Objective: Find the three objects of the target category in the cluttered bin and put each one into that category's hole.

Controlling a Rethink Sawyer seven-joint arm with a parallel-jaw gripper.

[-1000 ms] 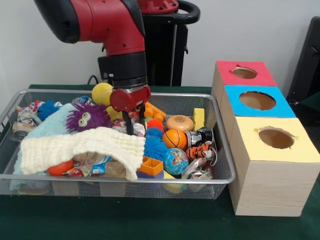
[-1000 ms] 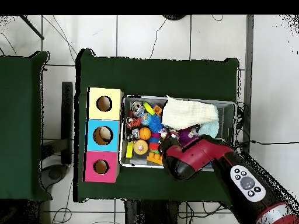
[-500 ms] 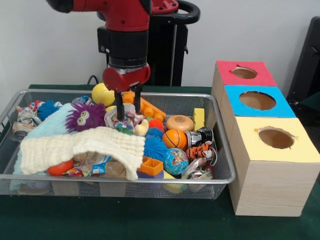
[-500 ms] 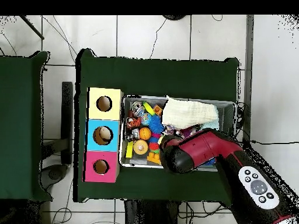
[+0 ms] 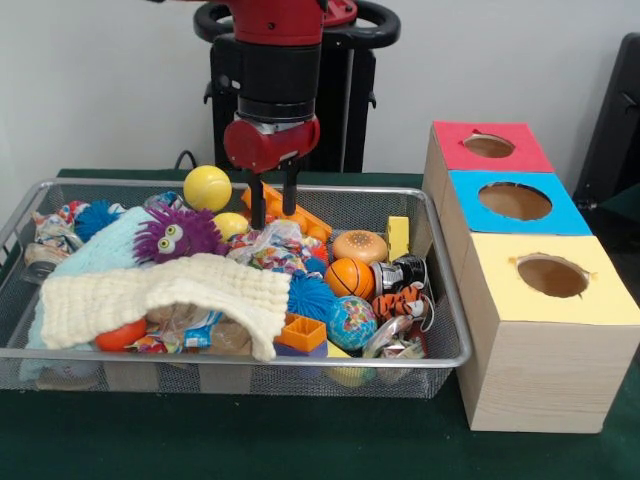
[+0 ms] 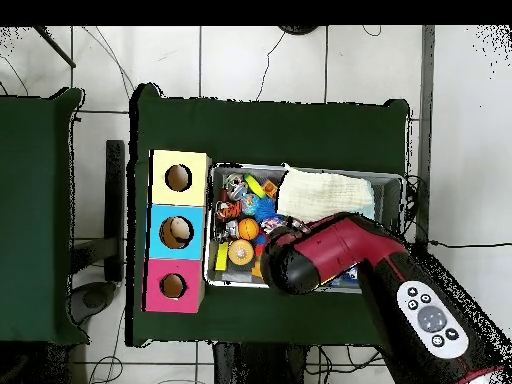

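My gripper (image 5: 274, 204) hangs open and empty over the back middle of the wire bin (image 5: 446, 356), just above an orange toy (image 5: 311, 222). A crinkly printed wrapper (image 5: 274, 246) lies below it. Around it sit a yellow ball (image 5: 207, 187), a purple fuzzy monster (image 5: 176, 232), a burger toy (image 5: 359, 245), a small basketball (image 5: 349, 279), a blue spiky ball (image 5: 311, 297) and a globe ball (image 5: 351, 322). In the overhead view the red arm (image 6: 300, 266) hides the gripper. The wooden box has a red hole (image 5: 489, 146), a blue hole (image 5: 515, 201) and a yellow hole (image 5: 552, 275).
A cream knitted cloth (image 5: 160, 295) covers the bin's front left, with toys half hidden under it. A tiger toy (image 5: 400, 302) and a yellow block (image 5: 398, 236) lie near the bin's right wall. The box stands right of the bin on the green table (image 5: 300, 440).
The gripper rose out of the toy pile. The wrapper it was touching now lies loose on the pile.
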